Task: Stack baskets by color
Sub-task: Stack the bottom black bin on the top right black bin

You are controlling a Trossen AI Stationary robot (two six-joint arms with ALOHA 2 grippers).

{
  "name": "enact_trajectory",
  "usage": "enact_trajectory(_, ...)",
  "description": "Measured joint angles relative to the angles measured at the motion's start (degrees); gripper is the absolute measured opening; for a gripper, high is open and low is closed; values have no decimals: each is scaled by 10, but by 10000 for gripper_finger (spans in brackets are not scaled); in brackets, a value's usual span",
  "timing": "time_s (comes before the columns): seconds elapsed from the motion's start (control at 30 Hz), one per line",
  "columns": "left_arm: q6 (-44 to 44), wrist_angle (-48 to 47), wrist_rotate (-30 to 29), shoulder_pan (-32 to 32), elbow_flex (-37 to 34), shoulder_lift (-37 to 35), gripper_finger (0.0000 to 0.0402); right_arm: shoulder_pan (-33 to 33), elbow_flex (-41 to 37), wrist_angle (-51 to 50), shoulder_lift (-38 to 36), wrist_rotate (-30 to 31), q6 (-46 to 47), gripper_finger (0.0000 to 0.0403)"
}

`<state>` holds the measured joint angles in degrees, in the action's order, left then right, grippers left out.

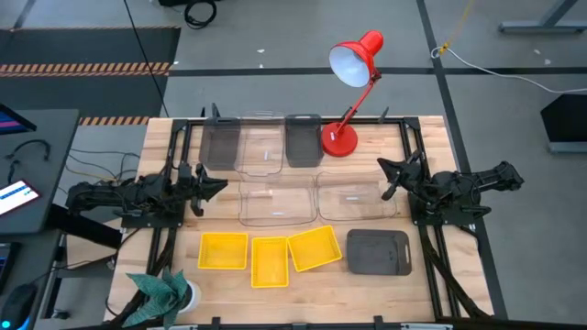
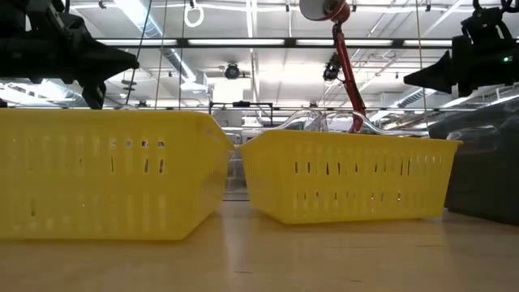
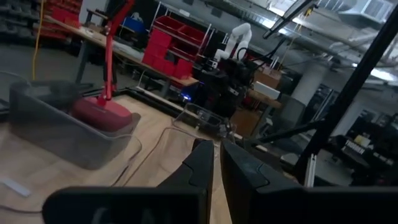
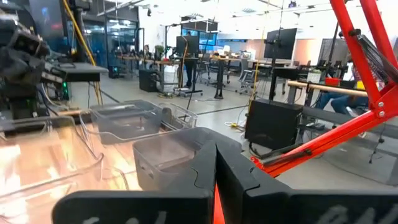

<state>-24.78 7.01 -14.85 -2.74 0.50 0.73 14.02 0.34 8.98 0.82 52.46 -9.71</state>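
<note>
Three yellow baskets (image 1: 224,250), (image 1: 270,261), (image 1: 315,248) stand side by side on their bottoms near the table's front edge; two of them fill the low view (image 2: 105,174), (image 2: 349,186). Clear baskets sit mid-table (image 1: 275,200), (image 1: 356,194) and at the far side (image 1: 261,147). Dark grey baskets stand at the far side (image 1: 220,144), (image 1: 303,139) and at the near right (image 1: 377,252). My left gripper (image 1: 220,185) (image 3: 216,163) hovers shut at the left, above the table. At the right my right gripper (image 1: 387,179) (image 4: 216,167) hovers shut too.
A red desk lamp stands with its base (image 1: 338,140) at the far side, beside the dark grey basket, its shade (image 1: 353,60) reaching past the far edge. A green plant (image 1: 163,291) sits at the near left corner. A black frame (image 1: 183,128) runs round the table.
</note>
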Motion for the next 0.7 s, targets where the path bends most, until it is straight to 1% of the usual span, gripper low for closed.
enact_trajectory(0.1,-11,8,1,0,0,0,30,0,0,13,0,-5,19,14)
enact_trajectory(0.2,-12,15,18,0,0,0,31,0,0,56,0,-8,77,14)
enact_trajectory(0.27,-11,26,33,0,0,0,33,0,0,74,0,-20,120,14)
enact_trajectory(0.3,-4,34,38,0,0,0,34,0,0,82,0,-35,134,14)
enact_trajectory(0.37,18,61,51,0,0,0,34,0,0,93,0,-81,152,14)
enact_trajectory(0.47,77,107,98,0,0,0,30,0,0,101,0,-161,155,14)
enact_trajectory(0.53,113,140,121,0,0,0,27,0,0,103,0,-201,157,14)
enact_trajectory(0.6,134,156,126,0,0,0,24,0,0,103,0,-211,185,14)
enact_trajectory(0.67,139,154,122,0,0,0,23,0,0,100,2,-211,224,14)
enact_trajectory(0.7,137,154,116,0,0,0,23,0,0,98,5,-217,230,14)
